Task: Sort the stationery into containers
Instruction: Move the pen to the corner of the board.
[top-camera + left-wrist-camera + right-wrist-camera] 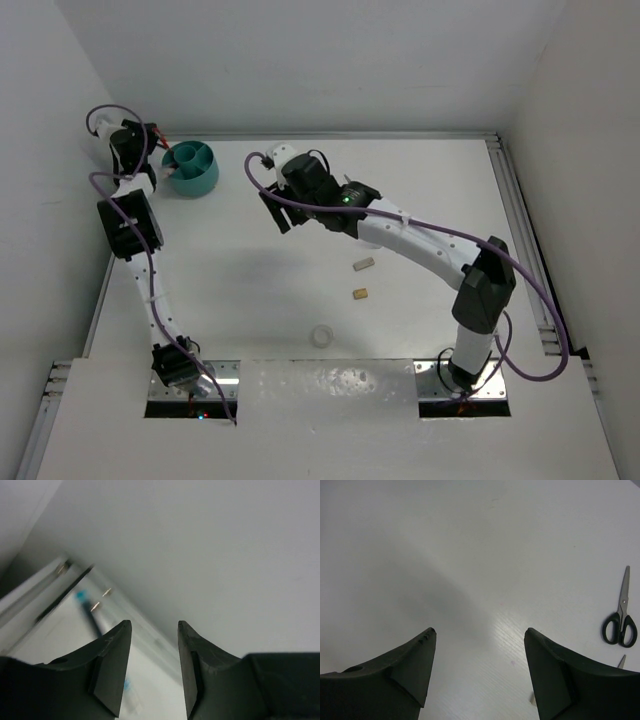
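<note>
The round teal organiser cup (192, 167) with inner dividers stands at the far left of the table. My left gripper (154, 137) is raised just left of it, open and empty; in the left wrist view (154, 625) it faces the back wall and the picture is blurred. My right gripper (274, 212) is open and empty over bare table right of the cup, as the right wrist view (480, 630) shows. Black-handled scissors (620, 624) lie to its right, with a second blade tip (621, 661) nearby. Two erasers (364, 264) (359, 294) and a white tape ring (322, 335) lie mid-table.
White walls close the table at the back and on both sides. A metal rail (515, 200) runs along the right edge. The right arm (420, 235) stretches across the middle of the table and hides what lies under it.
</note>
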